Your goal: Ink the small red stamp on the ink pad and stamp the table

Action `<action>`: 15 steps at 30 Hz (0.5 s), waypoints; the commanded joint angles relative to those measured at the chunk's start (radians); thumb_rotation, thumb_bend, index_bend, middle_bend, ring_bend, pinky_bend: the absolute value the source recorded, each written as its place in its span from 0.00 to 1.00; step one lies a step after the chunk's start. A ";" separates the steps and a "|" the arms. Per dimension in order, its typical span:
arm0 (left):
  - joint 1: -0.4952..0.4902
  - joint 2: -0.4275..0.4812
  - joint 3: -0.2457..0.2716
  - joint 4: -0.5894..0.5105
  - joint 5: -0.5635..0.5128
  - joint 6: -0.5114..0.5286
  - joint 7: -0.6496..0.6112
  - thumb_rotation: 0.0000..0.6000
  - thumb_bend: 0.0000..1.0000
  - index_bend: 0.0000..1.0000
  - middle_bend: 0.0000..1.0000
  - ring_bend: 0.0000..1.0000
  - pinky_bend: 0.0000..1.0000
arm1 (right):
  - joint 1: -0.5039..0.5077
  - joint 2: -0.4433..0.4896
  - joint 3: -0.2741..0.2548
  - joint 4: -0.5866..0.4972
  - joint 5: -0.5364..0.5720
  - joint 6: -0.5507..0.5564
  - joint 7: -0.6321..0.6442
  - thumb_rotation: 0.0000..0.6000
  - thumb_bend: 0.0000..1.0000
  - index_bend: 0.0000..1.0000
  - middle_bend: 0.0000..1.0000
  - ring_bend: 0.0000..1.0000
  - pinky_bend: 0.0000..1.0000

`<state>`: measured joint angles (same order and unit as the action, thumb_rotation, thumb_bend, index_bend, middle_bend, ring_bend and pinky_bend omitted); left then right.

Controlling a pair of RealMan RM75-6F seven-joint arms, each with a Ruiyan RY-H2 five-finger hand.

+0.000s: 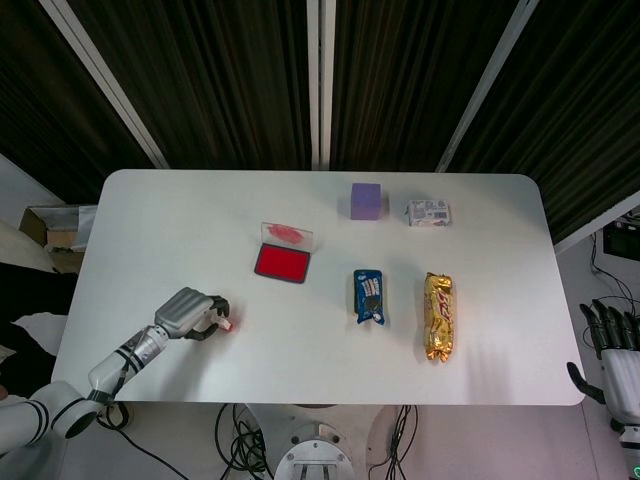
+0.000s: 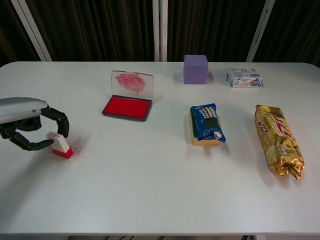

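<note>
The left robot hand (image 2: 31,122) pinches the small red stamp (image 2: 60,145), tilted on the worktop (image 2: 160,190), well left of the open ink pad (image 2: 126,107); laying it down looks underway; letting go remains.

A purple cube (image 2: 195,69) is sitting at the far side of the tabletop (image 2: 150,195), with a small white packet (image 2: 244,77) lying just to its right. Nearer the front, a blue cookie pack (image 2: 206,123) is lying lengthwise, and a gold snack bag (image 2: 278,140) is resting to its right, well apart.
</note>
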<state>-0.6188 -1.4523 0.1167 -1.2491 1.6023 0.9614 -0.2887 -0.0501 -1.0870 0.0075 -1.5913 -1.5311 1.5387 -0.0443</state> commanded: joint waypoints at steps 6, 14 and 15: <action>0.009 0.032 0.003 -0.032 0.004 0.019 0.006 1.00 0.43 0.35 0.39 0.97 1.00 | 0.002 0.001 0.002 0.002 0.002 -0.003 0.005 1.00 0.22 0.00 0.00 0.00 0.00; 0.060 0.165 0.015 -0.178 0.022 0.127 0.072 1.00 0.43 0.34 0.38 0.95 1.00 | -0.002 0.002 0.003 0.009 0.003 0.005 0.016 1.00 0.22 0.00 0.00 0.00 0.00; 0.075 0.187 0.012 -0.202 0.019 0.156 0.084 1.00 0.43 0.36 0.38 0.93 1.00 | -0.002 0.003 0.003 0.009 0.004 0.006 0.018 1.00 0.22 0.00 0.00 0.00 0.00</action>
<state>-0.5723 -1.3095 0.1288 -1.4053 1.6197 1.0681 -0.2330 -0.0521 -1.0845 0.0108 -1.5821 -1.5273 1.5441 -0.0266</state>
